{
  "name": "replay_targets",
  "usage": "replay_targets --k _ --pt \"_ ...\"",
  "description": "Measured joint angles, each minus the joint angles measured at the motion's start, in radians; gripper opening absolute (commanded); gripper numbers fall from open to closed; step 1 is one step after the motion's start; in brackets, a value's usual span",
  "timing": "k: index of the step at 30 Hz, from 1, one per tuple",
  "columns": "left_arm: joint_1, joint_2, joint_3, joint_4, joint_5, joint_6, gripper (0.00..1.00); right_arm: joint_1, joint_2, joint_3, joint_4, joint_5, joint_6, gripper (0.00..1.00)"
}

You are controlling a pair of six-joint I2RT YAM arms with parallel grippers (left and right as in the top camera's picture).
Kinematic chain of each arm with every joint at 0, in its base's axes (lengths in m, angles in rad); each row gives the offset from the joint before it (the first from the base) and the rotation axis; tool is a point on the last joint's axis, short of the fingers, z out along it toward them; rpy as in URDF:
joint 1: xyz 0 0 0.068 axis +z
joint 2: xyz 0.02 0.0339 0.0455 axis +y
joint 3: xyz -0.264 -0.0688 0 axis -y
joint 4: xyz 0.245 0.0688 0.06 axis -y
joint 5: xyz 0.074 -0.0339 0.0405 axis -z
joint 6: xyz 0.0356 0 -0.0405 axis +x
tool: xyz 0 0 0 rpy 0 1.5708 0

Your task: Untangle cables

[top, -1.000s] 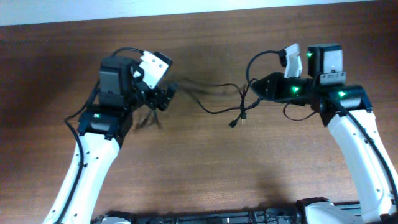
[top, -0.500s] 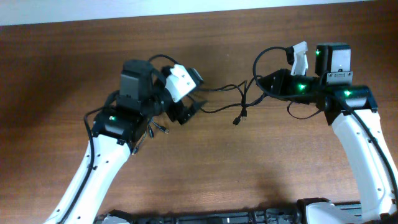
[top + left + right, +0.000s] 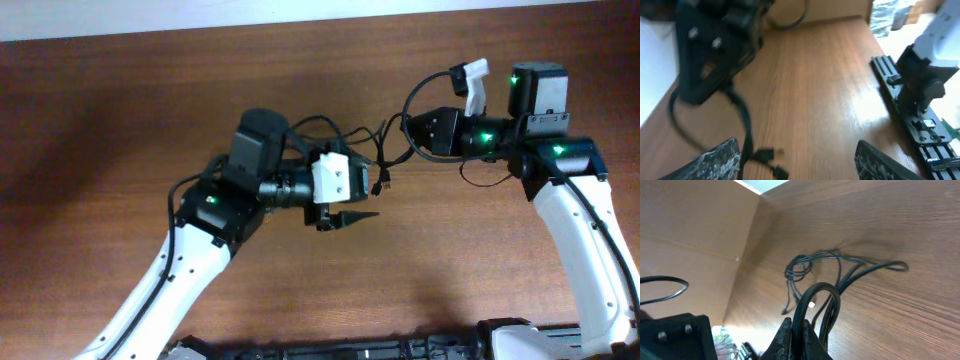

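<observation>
The cables (image 3: 381,152) are thin black cords hanging in loops between my two grippers. My right gripper (image 3: 408,131) is shut on them. In the right wrist view a thick loop of cable (image 3: 816,296) is pinched between the right gripper's (image 3: 801,332) fingers, and thinner loops (image 3: 801,270) trail over the wood beyond. My left gripper (image 3: 365,200) stands open just left of and below the hanging cords. In the left wrist view a cord with small plug ends (image 3: 766,157) dangles inside the left gripper's (image 3: 797,161) gap, close to the left finger (image 3: 715,159), with no contact that I can make out.
The brown wooden table (image 3: 470,270) carries nothing else. Its far edge meets a white wall (image 3: 300,10). A black rail with arm bases (image 3: 912,120) runs along the near edge.
My left arm has swung right from the table's left part to the hanging cables, its jaws narrowing a little. The right gripper has kept its hold and shifted slightly.
</observation>
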Motion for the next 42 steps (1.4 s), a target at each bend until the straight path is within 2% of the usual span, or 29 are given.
replay_targets --k 4,10,14,18,21,31,36,41,42 --pt "-0.03 0.007 0.0 0.035 0.008 0.027 0.58 0.0 0.0 0.0 0.018 -0.071 -0.008 0.04" --pt "-0.043 0.077 0.0 0.048 -0.002 0.035 0.46 0.0 0.0 0.0 0.021 -0.116 -0.008 0.04" --pt "-0.043 0.102 0.0 0.092 -0.03 0.036 0.48 0.0 0.0 0.0 0.021 -0.125 -0.01 0.04" --pt "-0.043 0.102 0.0 0.139 -0.119 0.01 0.54 0.0 0.0 0.0 0.021 -0.126 -0.011 0.04" --pt "-0.043 0.102 0.0 0.159 -0.17 -0.011 0.55 0.0 0.0 0.0 0.022 -0.126 -0.011 0.04" --pt "-0.058 0.136 0.0 0.169 -0.19 -0.055 0.52 0.0 0.0 0.0 0.022 -0.126 -0.011 0.04" --pt "-0.102 0.136 0.0 0.193 -0.193 -0.061 0.45 0.0 0.0 0.0 0.021 -0.13 -0.011 0.04" --pt "-0.105 0.136 0.0 0.199 -0.204 -0.063 0.44 0.0 0.0 0.0 0.021 -0.133 -0.011 0.04" --pt "-0.105 0.136 0.0 0.199 -0.206 -0.063 0.4 0.0 0.0 0.0 0.021 -0.133 -0.011 0.04"
